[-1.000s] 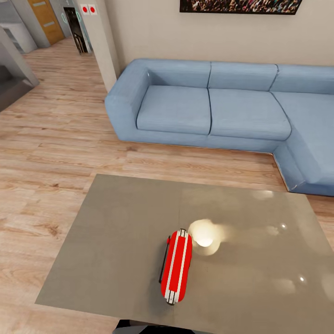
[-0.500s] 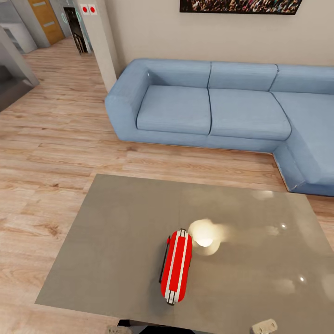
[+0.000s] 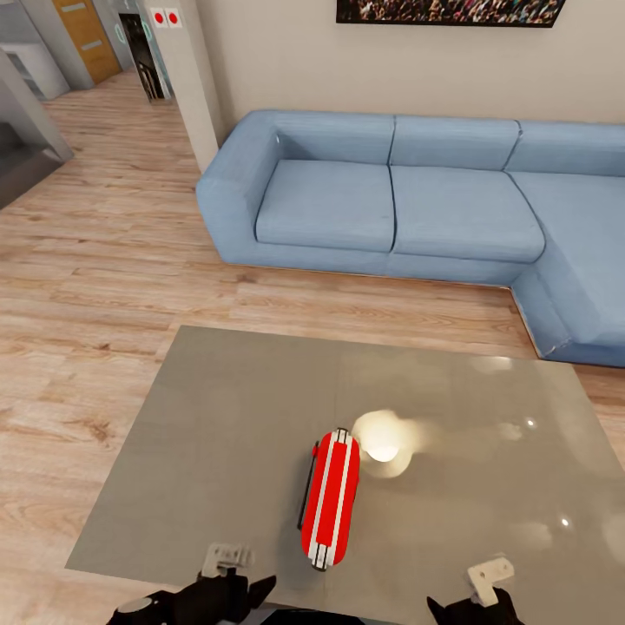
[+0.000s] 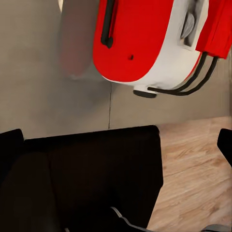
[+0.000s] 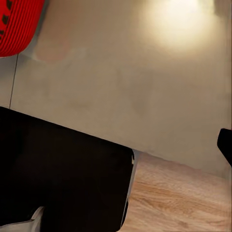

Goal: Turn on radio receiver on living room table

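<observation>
Radio receiver (image 3: 331,498) lies on table (image 3: 208,434). My left fingers (image 3: 227,558) and right fingers (image 3: 490,576) flank it; openness unclear.

My radio receiver (image 3: 331,500) stands on edge on the table (image 3: 217,434), red with white stripes along its narrow top and a thin dark wire handle on its side. It's just ahead of my left gripper (image 3: 227,580), between both grippers and well left of my right gripper (image 3: 476,599). The glossy grey-beige top shows bright glare beside it.
</observation>
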Available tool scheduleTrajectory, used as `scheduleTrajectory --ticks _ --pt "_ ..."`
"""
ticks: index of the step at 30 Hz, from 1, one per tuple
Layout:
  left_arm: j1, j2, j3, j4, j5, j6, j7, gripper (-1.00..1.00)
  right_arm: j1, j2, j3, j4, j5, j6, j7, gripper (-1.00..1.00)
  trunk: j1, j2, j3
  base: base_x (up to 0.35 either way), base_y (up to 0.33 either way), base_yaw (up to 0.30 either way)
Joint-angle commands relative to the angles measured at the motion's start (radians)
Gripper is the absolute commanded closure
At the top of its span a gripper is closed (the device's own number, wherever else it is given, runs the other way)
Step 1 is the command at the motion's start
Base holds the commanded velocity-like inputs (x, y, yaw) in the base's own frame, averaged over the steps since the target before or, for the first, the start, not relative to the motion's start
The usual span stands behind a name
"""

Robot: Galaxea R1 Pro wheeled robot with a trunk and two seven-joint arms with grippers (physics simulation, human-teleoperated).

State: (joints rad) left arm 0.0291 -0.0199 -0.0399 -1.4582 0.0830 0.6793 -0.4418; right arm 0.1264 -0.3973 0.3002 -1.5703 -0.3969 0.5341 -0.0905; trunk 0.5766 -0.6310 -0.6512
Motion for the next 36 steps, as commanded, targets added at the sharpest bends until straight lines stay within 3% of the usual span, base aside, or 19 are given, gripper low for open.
scheduleTrajectory --ticks 1,7,17,21,24,27,29,35,36 --pt "0.0 0.0 -0.002 -0.004 0.0 0.003 0.0 -1.0 -0.007 0.0 -0.001 0.0 0.0 0.005 0.0 -1.0 0.0 0.0 0.0 0.0 0.0 0.0" --pt "0.0 0.0 -0.008 -0.023 0.0 0.011 0.0 -1.0 -0.066 0.0 -0.004 -0.002 -0.001 0.046 0.001 -1.0 0.0 0.0 0.0 0.0 0.0 0.0" --pt "0.0 0.013 -0.001 -0.063 0.001 0.031 -0.002 -1.0 -0.228 0.0 -0.021 -0.002 -0.006 0.166 0.002 -1.0 0.0 0.0 0.0 0.0 0.0 0.0" --pt "0.0 0.038 0.005 -0.075 0.001 0.032 -0.028 -1.0 -0.294 -0.001 -0.025 -0.002 -0.057 0.209 0.002 -1.0 0.0 0.0 0.0 0.0 0.0 0.0" --pt "-0.012 0.068 0.036 -0.078 0.001 0.033 -0.067 -1.0 -0.354 -0.001 -0.024 -0.002 -0.107 0.25 0.002 -1.0 0.0 0.0 0.0 0.0 0.0 0.0" --pt "-0.052 0.085 0.092 -0.078 0.001 0.034 -0.129 -1.0 -0.418 -0.001 -0.024 -0.002 -0.149 0.294 0.002 -1.0 0.0 0.0 0.0 0.0 0.0 0.0" --pt "-0.094 0.098 0.149 -0.077 0.001 0.035 -0.2 -1.0 -0.474 -0.001 -0.023 -0.002 -0.189 0.328 0.007 -1.0 0.0 0.0 0.0 0.0 0.0 0.0" --pt "-0.138 0.127 0.196 -0.064 -0.007 0.03 -0.255 -1.0 -0.521 0.004 -0.016 -0.002 -0.236 0.337 0.037 -1.0 0.0 0.0 0.0 0.0 0.0 0.0" --pt "-0.142 0.128 0.2 -0.057 -0.013 0.029 -0.248 -1.0 -0.525 0.02 -0.015 -0.002 -0.242 0.339 0.071 -1.0 0.0 0.0 0.0 0.0 0.0 0.0"
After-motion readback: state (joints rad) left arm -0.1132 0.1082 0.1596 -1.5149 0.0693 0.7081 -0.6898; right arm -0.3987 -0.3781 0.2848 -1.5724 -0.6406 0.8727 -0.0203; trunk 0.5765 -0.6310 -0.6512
